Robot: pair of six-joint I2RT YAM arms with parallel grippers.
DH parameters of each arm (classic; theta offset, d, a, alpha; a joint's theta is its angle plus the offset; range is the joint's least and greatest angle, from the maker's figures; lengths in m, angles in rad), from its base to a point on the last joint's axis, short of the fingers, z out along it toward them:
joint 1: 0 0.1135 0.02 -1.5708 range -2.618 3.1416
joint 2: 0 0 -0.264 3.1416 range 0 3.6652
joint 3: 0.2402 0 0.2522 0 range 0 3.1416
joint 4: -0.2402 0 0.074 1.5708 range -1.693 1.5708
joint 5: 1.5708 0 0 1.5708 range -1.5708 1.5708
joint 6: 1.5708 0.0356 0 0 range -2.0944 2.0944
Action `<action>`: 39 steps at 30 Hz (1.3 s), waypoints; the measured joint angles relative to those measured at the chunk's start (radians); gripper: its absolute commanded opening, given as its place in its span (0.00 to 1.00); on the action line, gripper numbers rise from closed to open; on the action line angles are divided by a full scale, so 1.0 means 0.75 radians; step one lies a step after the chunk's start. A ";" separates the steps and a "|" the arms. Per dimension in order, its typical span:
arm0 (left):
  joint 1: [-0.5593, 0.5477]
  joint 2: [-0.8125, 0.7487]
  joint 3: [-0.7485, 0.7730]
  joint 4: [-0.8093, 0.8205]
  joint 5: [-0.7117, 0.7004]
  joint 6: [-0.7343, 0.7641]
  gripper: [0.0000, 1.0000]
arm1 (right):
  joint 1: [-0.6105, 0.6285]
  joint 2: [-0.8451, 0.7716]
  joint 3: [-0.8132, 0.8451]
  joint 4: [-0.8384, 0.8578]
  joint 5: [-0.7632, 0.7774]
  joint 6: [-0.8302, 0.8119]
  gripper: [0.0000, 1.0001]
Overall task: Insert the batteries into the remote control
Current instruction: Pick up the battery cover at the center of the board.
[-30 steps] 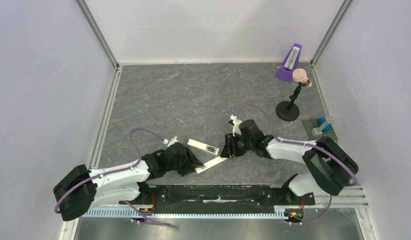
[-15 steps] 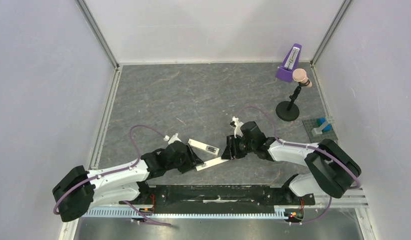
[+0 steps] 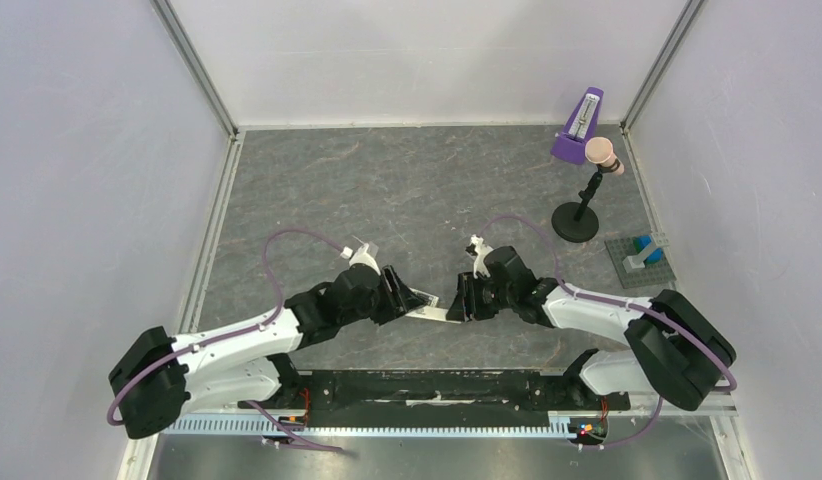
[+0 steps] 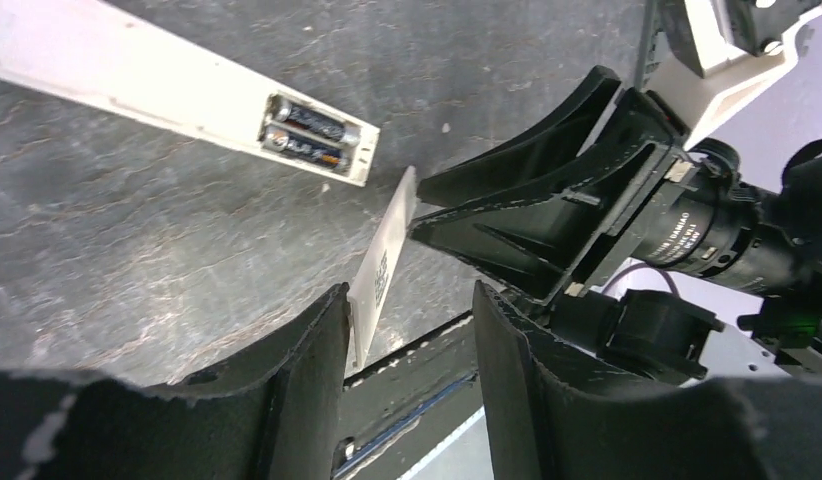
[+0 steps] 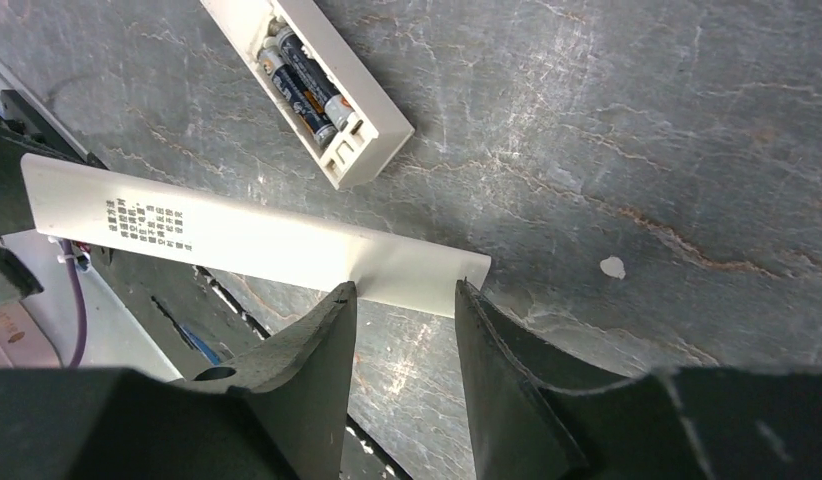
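Both small dark cylindrical batteries (image 4: 309,132) already sit in the recess of the slim white plastic remote control (image 4: 117,75) on the grey table (image 5: 637,120), so seemingly only fitting the thin white cover strip (image 5: 247,240) remains; it sits at the remote's 5 o'clock in the left wrist view, straddled by the half-open left gripper (image 4: 407,295) and right gripper (image 5: 403,285), neither visibly clamping it.

Table (image 3: 387,190): dark grey, slate-patterned top with pale veins and scuffs, walled by white panels on three sides. Near the front middle the remote control (image 4: 137,80) lies flat on it, back up, compartment open, the batteries (image 4: 307,130) seated side by side in the recess. Far right corner: purple metronome (image 3: 579,128) upright; just in front of it a black round-footed stand (image 3: 575,222); nearer along the right edge a small grey plate (image 3: 627,262) carrying a blue block (image 3: 647,248).
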 measured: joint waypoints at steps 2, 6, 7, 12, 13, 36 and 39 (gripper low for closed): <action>0.000 0.013 0.023 0.019 0.008 0.008 0.55 | 0.002 -0.013 0.000 -0.002 -0.001 0.007 0.43; 0.000 0.047 0.049 0.047 0.012 0.023 0.54 | 0.001 -0.025 0.000 -0.003 0.005 0.017 0.43; 0.000 0.058 0.053 0.048 0.013 0.026 0.54 | 0.002 -0.025 0.000 -0.003 0.007 0.018 0.43; 0.000 0.130 0.080 0.047 0.015 0.040 0.51 | 0.002 -0.024 0.000 -0.004 0.025 0.022 0.43; 0.000 0.144 0.088 0.047 0.015 0.041 0.49 | 0.002 -0.022 -0.001 -0.003 0.028 0.023 0.42; 0.257 0.163 0.248 -0.039 0.304 0.288 0.02 | -0.091 -0.188 0.038 -0.040 0.032 0.126 0.81; 0.405 0.160 0.313 -0.040 0.492 0.313 0.02 | -0.133 -0.233 0.071 -0.013 0.023 0.202 0.82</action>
